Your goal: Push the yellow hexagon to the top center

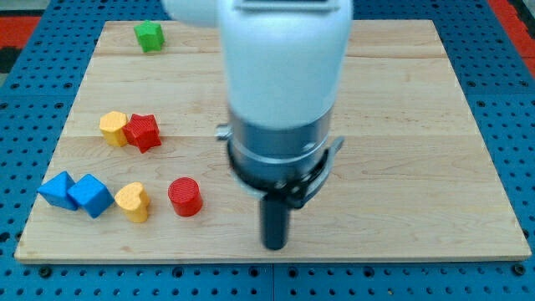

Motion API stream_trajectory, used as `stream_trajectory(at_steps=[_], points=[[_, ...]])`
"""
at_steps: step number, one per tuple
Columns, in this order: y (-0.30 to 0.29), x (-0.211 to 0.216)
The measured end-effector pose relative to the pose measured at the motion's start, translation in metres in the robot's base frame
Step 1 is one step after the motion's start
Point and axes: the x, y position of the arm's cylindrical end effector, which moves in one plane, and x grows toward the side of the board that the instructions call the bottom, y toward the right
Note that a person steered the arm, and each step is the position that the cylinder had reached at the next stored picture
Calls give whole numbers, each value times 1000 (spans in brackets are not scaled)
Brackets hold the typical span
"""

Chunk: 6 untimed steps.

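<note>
The yellow hexagon [113, 128] sits at the view's left, touching a red star-shaped block [144, 131] on its right. My tip [275, 247] is at the lower middle of the wooden board [418, 125], far to the right of and below the yellow hexagon, touching no block. The arm's white and dark body [284, 92] hides the board's middle and top center.
A green block [150, 36] is at the top left. A red cylinder [185, 197] and a yellow heart [133, 201] lie at the lower left. Two blue blocks [58, 190] [90, 196] sit by the left edge. A blue pegboard [33, 100] surrounds the board.
</note>
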Motion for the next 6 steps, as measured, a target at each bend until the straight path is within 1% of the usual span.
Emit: stream_trajectory(at_steps=[1, 2, 3, 4, 5, 6], points=[[-22, 2], [-24, 2], [-66, 3], [-119, 3], [-201, 2], [-294, -18]])
